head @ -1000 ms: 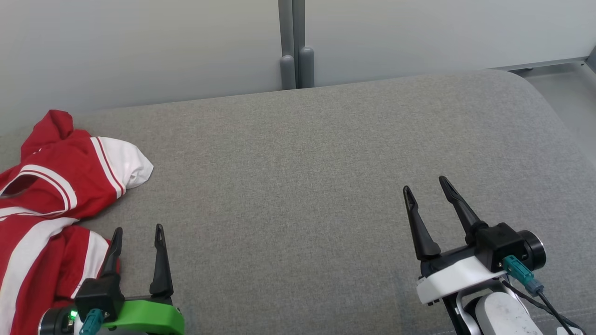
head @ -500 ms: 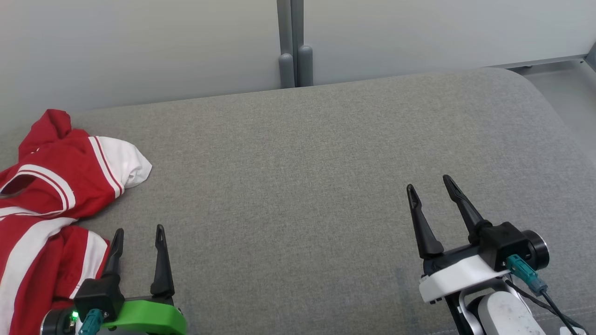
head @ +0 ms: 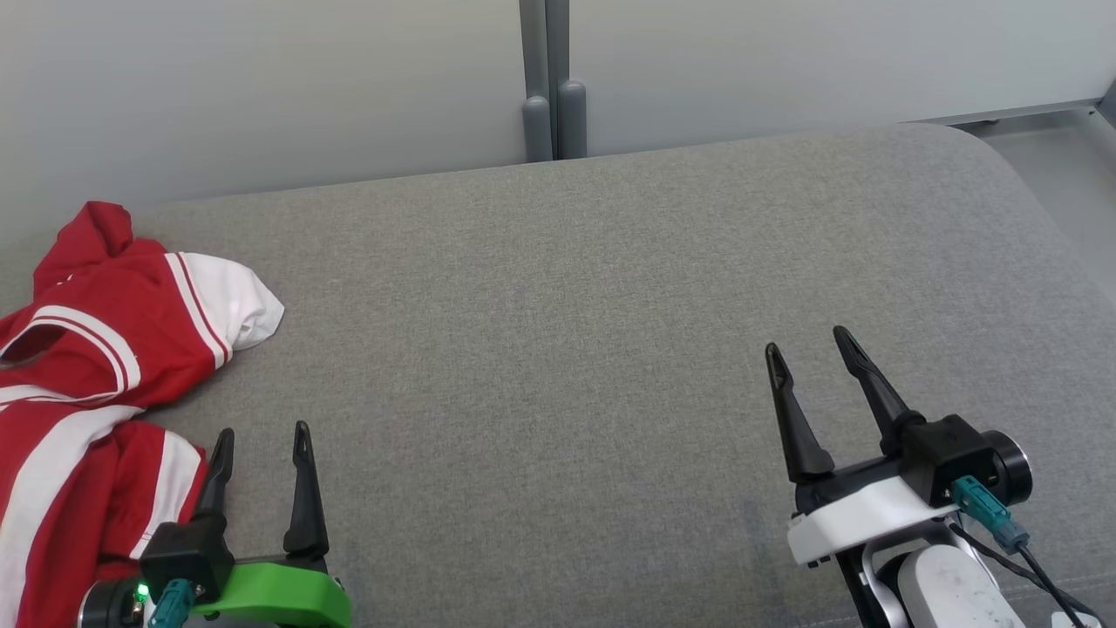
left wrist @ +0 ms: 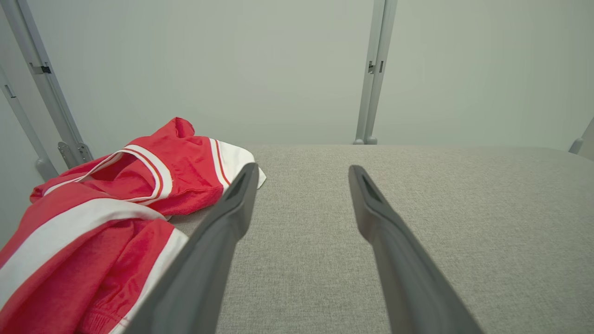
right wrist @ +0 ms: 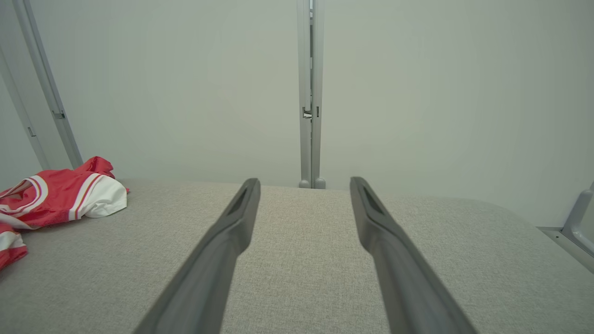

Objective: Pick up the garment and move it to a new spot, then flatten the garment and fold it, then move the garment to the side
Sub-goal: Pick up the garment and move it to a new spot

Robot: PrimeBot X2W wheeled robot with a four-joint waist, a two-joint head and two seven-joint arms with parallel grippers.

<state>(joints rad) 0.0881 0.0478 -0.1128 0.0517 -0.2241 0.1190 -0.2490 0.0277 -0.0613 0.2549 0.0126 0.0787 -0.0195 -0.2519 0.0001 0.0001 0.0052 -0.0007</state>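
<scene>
A crumpled red garment (head: 96,366) with white stripes and a white sleeve lies at the far left of the grey padded surface (head: 558,331). My left gripper (head: 264,430) hovers at the lower left, open and empty, its left finger close beside the garment's lower edge. In the left wrist view the garment (left wrist: 106,218) lies left of my spread fingers (left wrist: 222,241). My right gripper (head: 805,338) is open and empty at the lower right, far from the cloth. The right wrist view has the garment (right wrist: 55,195) at far left, beyond the open gripper (right wrist: 304,181).
A pale wall with a grey vertical post (head: 547,83) runs behind the surface. The surface's rounded right corner (head: 1003,166) drops off to a metal rail (head: 1029,113). The wide middle of the grey surface lies bare.
The right gripper has drifted slightly right and a touch up in the head view. The picture has shifted by a few pixels. The garment and left gripper stay put.
</scene>
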